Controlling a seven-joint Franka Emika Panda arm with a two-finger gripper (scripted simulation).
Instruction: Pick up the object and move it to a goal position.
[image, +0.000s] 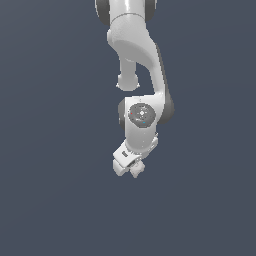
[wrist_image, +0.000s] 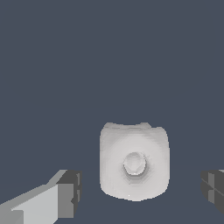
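Observation:
In the wrist view the object is an off-white block with rounded corners and a round knob on the face turned to the camera. It lies between my gripper's two dark fingertips, with a gap of dark floor on each side, so the gripper is open around it and not touching. In the exterior view the white arm reaches down and the gripper hangs low over the floor. I cannot make out the object there among the white gripper parts.
A plain dark blue-grey floor fills both views. No goal marker or other thing shows.

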